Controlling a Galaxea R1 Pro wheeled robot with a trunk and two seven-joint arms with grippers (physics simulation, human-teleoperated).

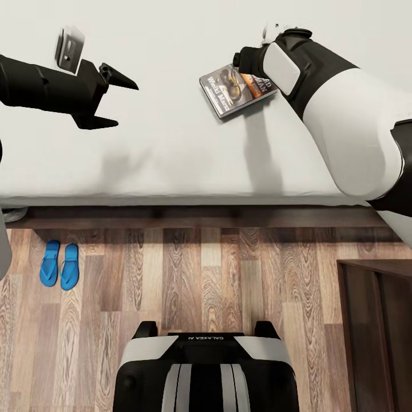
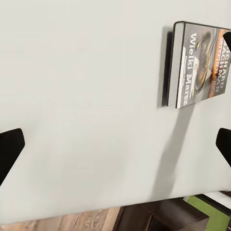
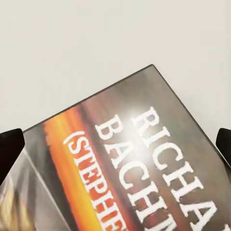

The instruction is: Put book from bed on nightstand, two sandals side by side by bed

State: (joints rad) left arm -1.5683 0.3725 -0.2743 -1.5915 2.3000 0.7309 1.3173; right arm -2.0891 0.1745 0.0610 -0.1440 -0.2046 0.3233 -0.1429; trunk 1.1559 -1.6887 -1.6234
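Head view: book (image 1: pixel 234 91) flat on the bed (image 1: pixel 171 149), cover up, well in from the near edge and toward its right part. Right gripper (image 1: pixel 247 62) down at the book's far side, fingertips hidden by the wrist, jaw state impossible to tell here. Left gripper (image 1: pixel 117 103) above the bare mattress toward the bed's left part, well apart from the book, jaws spread and holding nothing. Two sandals (image 1: pixel 59 270) side by side on the floor (image 1: pixel 200 286), near the bed's dark frame at its left end. Corner of a dark wooden cabinet (image 1: pixel 375 320) at the right, on the floor beside the bed. Robot base (image 1: pixel 206 375) on the planks in front of the bed.

Left wrist view: left fingertips (image 2: pixel 10 147) wide apart over plain mattress (image 2: pixel 86 96); book (image 2: pixel 195 65) lying ahead of them, bottom edge toward the camera, title "Wielki Marsz" legible.

Right wrist view: cover of the book (image 3: pixel 134 168) close beneath the camera, white "RICHA… BACH…" lettering and an orange band visible; right fingertips (image 3: pixel 9 149) set wide at either side of the cover, jaws parted, not closed on it.
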